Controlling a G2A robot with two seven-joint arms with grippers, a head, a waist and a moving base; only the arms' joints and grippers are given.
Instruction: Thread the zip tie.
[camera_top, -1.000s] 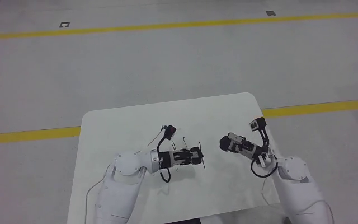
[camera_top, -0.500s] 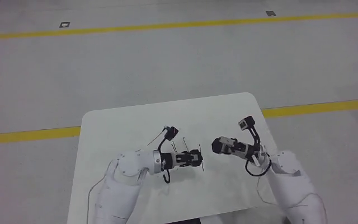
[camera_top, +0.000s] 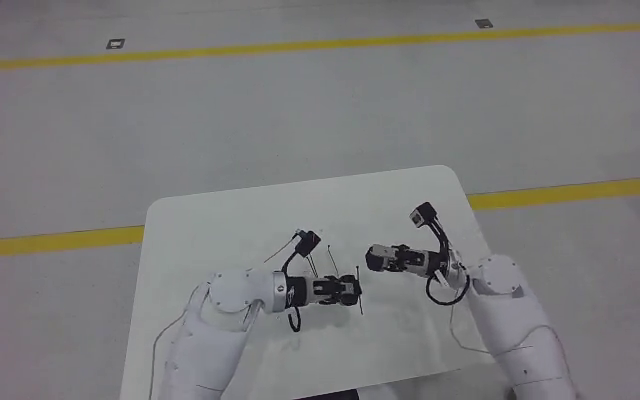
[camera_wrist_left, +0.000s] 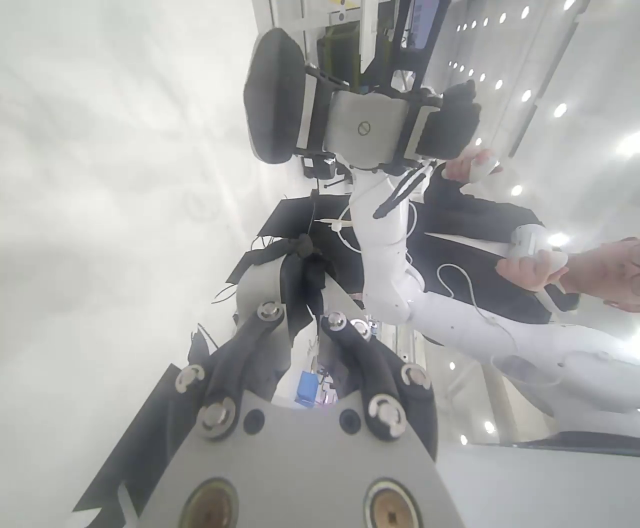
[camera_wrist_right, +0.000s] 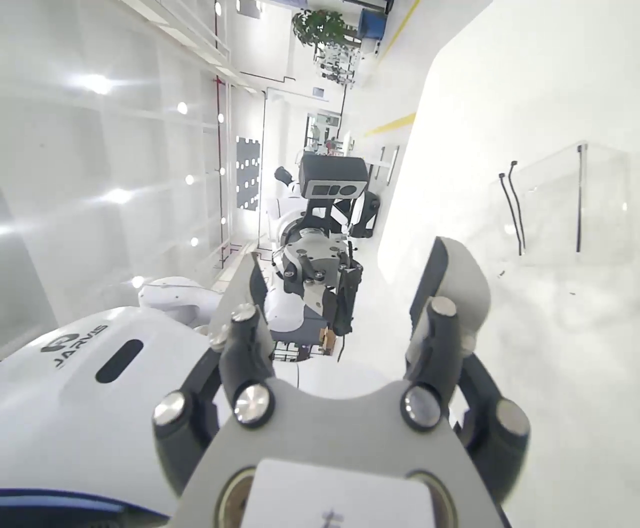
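Grey floor crossed by yellow lines surrounds a white table with rounded corners (camera_top: 200, 215), and both arms work over its middle.

The left pincer (camera_top: 352, 290) sits above the middle of the table, a little toward the near edge, with its tip pointing at the right-hand edge. Its two black fingers (camera_wrist_left: 272, 325) are pressed together on a thin black plastic zip tie (camera_top: 359, 300). In the top view the tie crosses the pincer's tip, one end pointing to the far edge and the other to the near edge. Whether its lower end touches the table cannot be told. In the left wrist view the tie shows as a dark strip (camera_wrist_left: 300, 280) rising from between the closed fingers.

The right pincer (camera_top: 370, 258) faces it from the right-hand side, near but apart from the tie. Its jaws are spread wide and hold nothing, and its grey-backed fingers (camera_wrist_right: 450, 280) frame the left pincer beyond.

A close pair of black zip ties (camera_wrist_right: 511, 215) sits in a clear holder on the table just beyond the left pincer, toward the far edge. A single black zip tie (camera_wrist_right: 579, 200) sits just beside them.
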